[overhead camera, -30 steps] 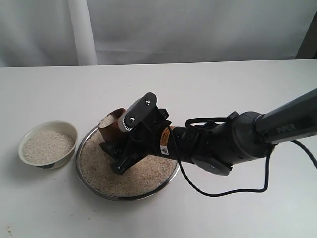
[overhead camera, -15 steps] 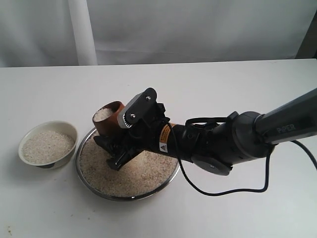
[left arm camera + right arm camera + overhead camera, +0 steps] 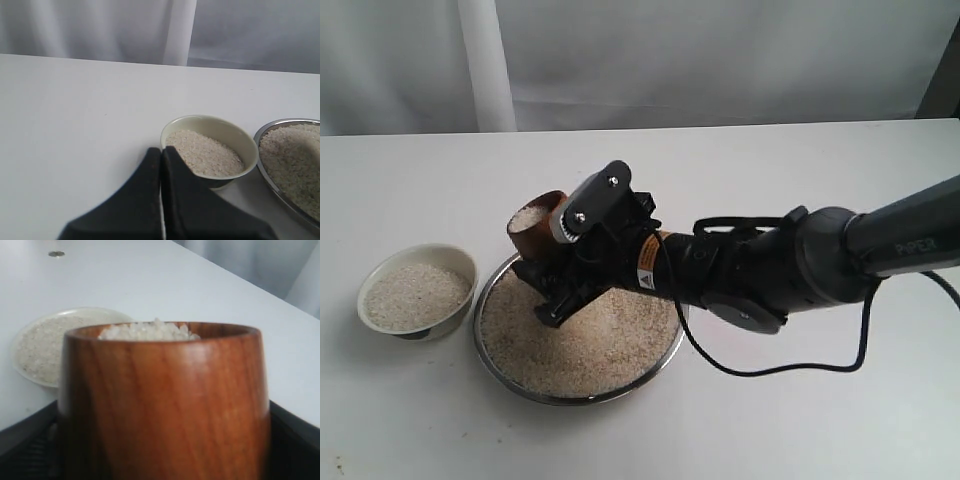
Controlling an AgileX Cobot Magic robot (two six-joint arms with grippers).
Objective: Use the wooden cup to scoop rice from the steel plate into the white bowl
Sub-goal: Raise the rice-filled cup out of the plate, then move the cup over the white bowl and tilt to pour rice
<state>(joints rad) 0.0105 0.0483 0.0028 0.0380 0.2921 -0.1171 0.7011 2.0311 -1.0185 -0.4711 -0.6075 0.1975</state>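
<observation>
The steel plate (image 3: 490, 350) holds a wide heap of rice (image 3: 590, 345) at the table's middle. My right gripper (image 3: 545, 265) is shut on the wooden cup (image 3: 532, 240), which hangs over the plate's far left rim, nearly upright and full of rice (image 3: 150, 331). The cup (image 3: 165, 405) fills the right wrist view. The white bowl (image 3: 460, 265) stands left of the plate with rice inside; it shows too as the bowl (image 3: 210, 122) in the left wrist view. My left gripper (image 3: 161, 152) is shut and empty, held above the table well away from the bowl.
A black cable (image 3: 770, 368) loops from the right arm (image 3: 790, 275) down to the table right of the plate. White curtains (image 3: 485, 60) hang behind the table's far edge. The plate's rim (image 3: 280, 125) shows beside the bowl in the left wrist view.
The right gripper has lifted the rice-filled cup out of the heap and shifted it left toward the plate's rim. The left gripper shows no earlier frame.
</observation>
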